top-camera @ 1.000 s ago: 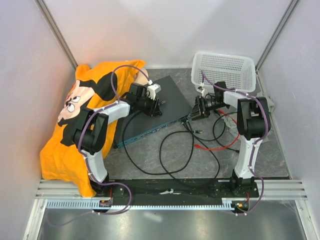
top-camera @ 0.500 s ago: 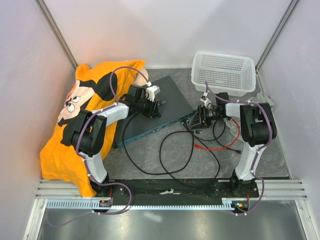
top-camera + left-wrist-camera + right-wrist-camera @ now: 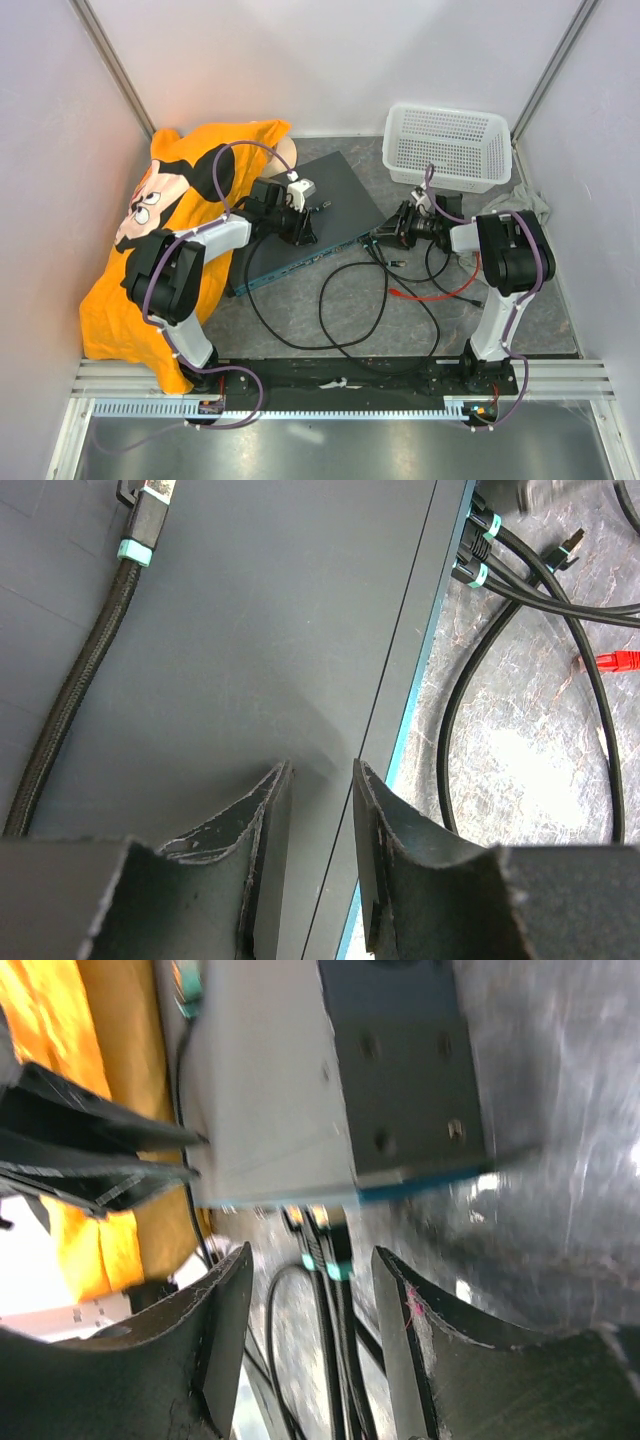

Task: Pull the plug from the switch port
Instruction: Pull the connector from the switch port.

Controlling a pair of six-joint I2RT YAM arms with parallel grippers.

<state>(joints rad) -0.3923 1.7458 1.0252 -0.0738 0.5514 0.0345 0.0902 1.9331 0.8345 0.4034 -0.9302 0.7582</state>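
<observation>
1. The switch (image 3: 340,195) is lying a little toward 11 o'clock from the middle of the table in the top view. Its teal front face is slanting down toward 7 o'clock, with the orange cloth (image 3: 170,230) at 9 o'clock and the white mesh basket (image 3: 445,145) at 1 o'clock.
2. Two black plugs (image 3: 473,552) with teal bands are sitting side by side in ports at the 3 o'clock end of that front face, so nothing is pulled out yet.
3. The right gripper (image 3: 312,1255) is reaching in at that same corner with its jaws standing well apart. The banded plugs are showing in the gap between its fingertips, but it is gripping nothing (which of the pair it is lined up on, I cannot tell).
4. The left gripper (image 3: 320,768) is pointing down at the switch's dark top, close to the front edge. Its fingers are parted only narrowly and are holding nothing; I judge that it is bracing the box against the coming tug.
5. Loose black cables (image 3: 447,770) and a red lead (image 3: 612,661) are trailing off toward 5 o'clock.
6. Everything that counts is remaining: closing on one plug and drawing it straight out of its port.
</observation>
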